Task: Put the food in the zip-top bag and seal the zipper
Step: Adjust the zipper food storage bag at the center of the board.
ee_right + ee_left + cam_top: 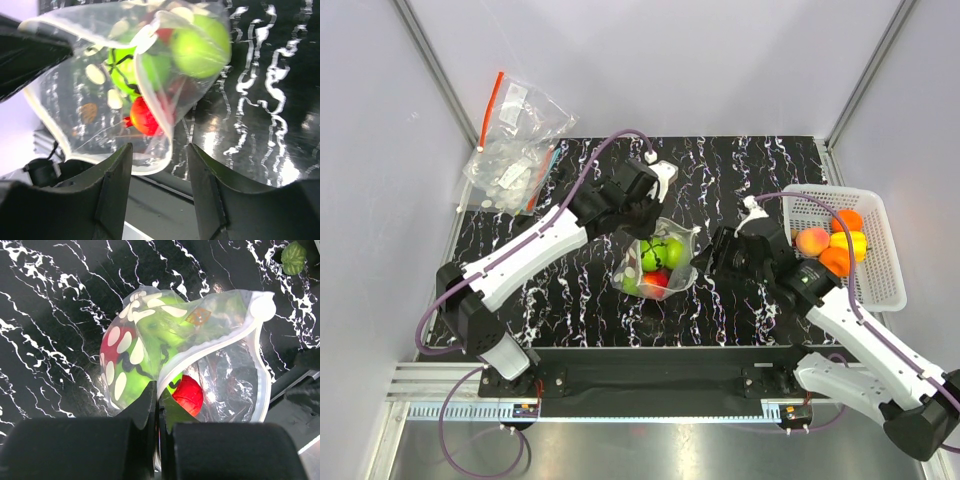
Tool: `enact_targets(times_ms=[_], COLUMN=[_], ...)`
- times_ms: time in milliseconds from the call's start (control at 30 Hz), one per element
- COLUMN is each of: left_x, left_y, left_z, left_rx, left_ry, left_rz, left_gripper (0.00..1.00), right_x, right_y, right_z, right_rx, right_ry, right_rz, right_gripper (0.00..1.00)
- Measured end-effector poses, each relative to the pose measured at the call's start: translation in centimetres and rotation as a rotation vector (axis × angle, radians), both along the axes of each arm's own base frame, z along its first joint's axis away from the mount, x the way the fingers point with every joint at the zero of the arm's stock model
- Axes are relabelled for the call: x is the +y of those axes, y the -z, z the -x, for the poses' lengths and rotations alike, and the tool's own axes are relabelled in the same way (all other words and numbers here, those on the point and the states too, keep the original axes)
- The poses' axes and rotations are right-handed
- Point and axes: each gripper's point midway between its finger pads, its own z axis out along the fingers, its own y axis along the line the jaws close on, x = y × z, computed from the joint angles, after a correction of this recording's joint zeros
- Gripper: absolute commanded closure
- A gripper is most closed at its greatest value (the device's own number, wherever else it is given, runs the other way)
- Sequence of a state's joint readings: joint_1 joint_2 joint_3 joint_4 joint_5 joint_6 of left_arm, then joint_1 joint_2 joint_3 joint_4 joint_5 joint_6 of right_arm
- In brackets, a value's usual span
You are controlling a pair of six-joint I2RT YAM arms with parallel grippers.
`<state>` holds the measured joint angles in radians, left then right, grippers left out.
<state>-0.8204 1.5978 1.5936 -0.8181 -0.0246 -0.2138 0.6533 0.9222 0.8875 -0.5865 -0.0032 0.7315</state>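
If the left hand (157,410), pinched shut on the zip-top bag (665,262) rim, slips or tugs, the bag could tip & spill. The right hand (160,150) is open at the mouth w/ nothing held & may miss the zipper (263,365). The bag, near the white basket (890,295), holds green & red toy fruit (660,268). The basket has orange, yellow & peach loose fruit (835,245).

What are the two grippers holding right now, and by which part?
The left gripper is shut on the dotted zip-top bag, pinching the zipper strip at its mouth. The right gripper stands open by the bag's right edge, gripping nothing.
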Motion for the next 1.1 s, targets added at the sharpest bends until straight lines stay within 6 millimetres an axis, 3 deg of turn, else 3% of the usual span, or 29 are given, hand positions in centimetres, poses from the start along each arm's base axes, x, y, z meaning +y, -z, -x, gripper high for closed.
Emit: enact_targets(times_ms=[100,333,433,467,500,533,667,767,867,933,1100], left_x=[0.2,0.3,0.4,0.4,0.4,0.4,0.2,-0.1,-1.2,-2.1,-2.7], left_y=[-0.2,-0.3,-0.2,-0.2,-0.2,-0.2,-0.3,-0.6,-1.3,-2.1,-4.5], left_z=[-0.2,-0.3,-0.3,-0.3,-0.3,-0.3,-0.2,0.5,2.1,3.4,4.1], left_rx=[-0.005,-0.006,-0.003,-0.003,-0.003,-0.003,-0.003,0.001,-0.001,0.001,-0.029], left_ry=[-0.004,-0.01,-0.01,-0.01,-0.01,-0.01,-0.008,-0.001,0.037,0.078,0.103], left_rz=[0.0,-0.003,-0.006,-0.006,-0.006,-0.006,0.008,0.03,0.056,0.076,0.125], left_gripper=[0.98,0.98,0.98,0.98,0.98,0.98,0.98,0.98,0.98,0.96,0.95], right_x=[0.5,1.1,1.7,2.0,2.1,2.2,1.9,1.7,1.7,1.4,1.1], right_y=[0.2,4.2,5.2,5.4,5.5,5.5,2.4,-2.9,-6.5,-7.0,-3.4], right_z=[0.1,0.0,-0.5,-0.6,-0.7,-0.7,-1.3,-2.7,-3.5,-3.7,-3.3], right_rx=[-0.001,0.09,0.112,0.117,0.123,0.131,0.122,0.045,-0.03,-0.047,0.029], right_ry=[-0.02,-0.026,-0.029,-0.035,-0.038,-0.037,-0.015,0.011,0.025,0.034,0.028], right_rz=[-0.022,0.015,0.018,0.017,0.021,0.023,0.053,0.054,0.035,0.042,0.106], right_gripper=[0.45,0.45,0.69,0.94,1.0,1.0,1.0,1.0,1.0,1.0,1.0])
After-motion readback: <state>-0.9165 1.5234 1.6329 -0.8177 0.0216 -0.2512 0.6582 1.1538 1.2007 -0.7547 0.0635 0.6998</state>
